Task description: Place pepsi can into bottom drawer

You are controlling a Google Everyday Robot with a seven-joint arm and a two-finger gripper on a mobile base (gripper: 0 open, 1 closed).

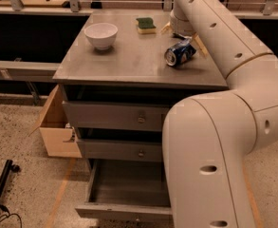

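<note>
The pepsi can (pixel 180 53), blue with a silver end, lies on its side on the right part of the grey cabinet top (pixel 129 61). My gripper (pixel 183 39) hangs just behind and above the can, open, with its tan fingers (pixel 200 45) spread to either side of the can's far end. It holds nothing. The bottom drawer (pixel 129 189) is pulled out and its inside looks empty. My arm covers its right side.
A white bowl (pixel 101 34) stands at the top's back left and a green sponge (pixel 145 24) at the back middle. The two upper drawers (pixel 115 117) are almost shut. An open cardboard box (pixel 58 134) sits on the floor left of the cabinet. A railing runs behind.
</note>
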